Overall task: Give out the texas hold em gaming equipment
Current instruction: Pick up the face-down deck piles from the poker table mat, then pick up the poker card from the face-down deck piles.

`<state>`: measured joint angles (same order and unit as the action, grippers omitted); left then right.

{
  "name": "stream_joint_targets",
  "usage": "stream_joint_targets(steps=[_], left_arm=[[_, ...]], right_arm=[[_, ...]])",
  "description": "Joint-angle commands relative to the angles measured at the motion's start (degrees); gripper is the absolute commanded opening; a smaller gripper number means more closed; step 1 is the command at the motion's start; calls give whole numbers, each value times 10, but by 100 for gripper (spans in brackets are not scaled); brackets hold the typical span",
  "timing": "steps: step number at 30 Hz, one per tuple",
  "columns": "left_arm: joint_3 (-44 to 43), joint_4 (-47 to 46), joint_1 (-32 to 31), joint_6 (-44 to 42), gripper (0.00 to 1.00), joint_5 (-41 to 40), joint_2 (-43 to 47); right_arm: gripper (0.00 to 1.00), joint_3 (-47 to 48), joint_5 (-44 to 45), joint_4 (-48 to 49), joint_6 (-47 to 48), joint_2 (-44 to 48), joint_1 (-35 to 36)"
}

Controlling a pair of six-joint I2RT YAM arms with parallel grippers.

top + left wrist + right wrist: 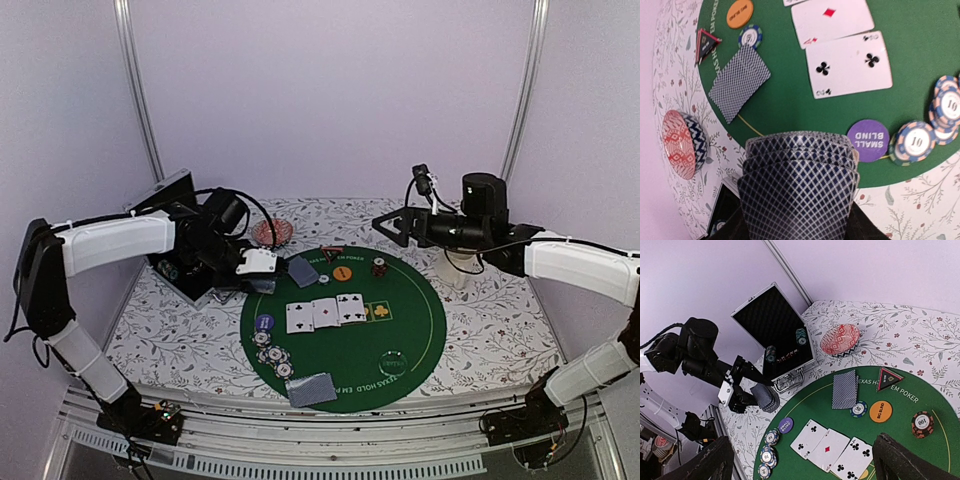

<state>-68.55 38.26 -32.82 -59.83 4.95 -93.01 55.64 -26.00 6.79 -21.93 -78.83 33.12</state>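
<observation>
Beware unevenly fanned blue lattice-backed playing cards [800, 192] held near the edge of the round green felt mat [410, 310] in the left gripper's [761, 392] pinching jaws; right gripper [388, 226] spread wide, holding nothing.

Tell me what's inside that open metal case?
The metal case shows a black foam-lined lid and two stacks of poker chips standing inside. Its own front hides the rest of the tray.

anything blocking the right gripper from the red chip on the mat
Nothing visible. The right gripper hangs open above the mat, and the red chip sits alone on bare felt, with the orange disc lying apart beside it.
</observation>
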Motion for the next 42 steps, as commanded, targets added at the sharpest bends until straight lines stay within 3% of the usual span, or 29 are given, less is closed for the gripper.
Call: stream_joint_targets(steps=[1, 5, 19, 34, 42], left_arm=[[-8, 37, -57, 58, 47, -16, 39], [-18, 44, -101, 132, 47, -5, 70], [-38, 54, -168, 221, 47, -10, 111], [-48, 46, -178, 245, 46, -13, 97], [-54, 46, -179, 248, 46, -16, 99]], right_arm=[[99, -32, -9, 61, -72, -7, 13], [99, -28, -30, 84, -99, -54, 47], [99, 71, -157, 198, -171, -232, 156], [98, 163, -154, 210, -196, -335, 171], [93, 158, -130, 209, -201, -360, 171]])
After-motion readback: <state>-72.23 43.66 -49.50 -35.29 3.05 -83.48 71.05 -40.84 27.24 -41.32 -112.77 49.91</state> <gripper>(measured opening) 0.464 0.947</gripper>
